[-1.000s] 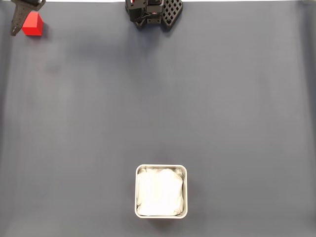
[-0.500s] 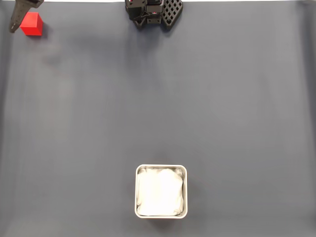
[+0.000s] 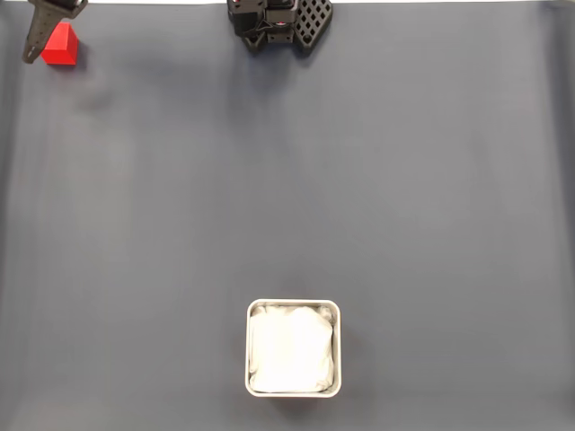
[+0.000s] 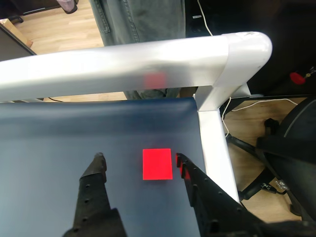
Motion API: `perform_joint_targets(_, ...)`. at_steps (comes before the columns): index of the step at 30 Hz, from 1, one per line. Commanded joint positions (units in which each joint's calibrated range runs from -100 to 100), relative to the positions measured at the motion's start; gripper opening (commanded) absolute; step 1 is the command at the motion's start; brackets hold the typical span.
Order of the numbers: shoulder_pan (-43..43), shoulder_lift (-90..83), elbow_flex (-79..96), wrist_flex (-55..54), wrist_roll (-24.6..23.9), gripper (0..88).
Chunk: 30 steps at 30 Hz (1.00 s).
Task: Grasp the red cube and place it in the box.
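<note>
Dark table: red cube, box.

In the fixed view the red cube lies in the tabletop's far upper-left corner, well apart from the box at bottom centre, while in the wrist view the cube sits between the spread pincer fingers, nearer the right one
</note>
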Motion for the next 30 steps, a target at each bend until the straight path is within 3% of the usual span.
perform_joint_targets(1,0.94,0.11,0.14,-1.97,0.59,33.8)
perform_joint_targets(30,1.58,3.31,5.53,-7.13,1.61,34.8)
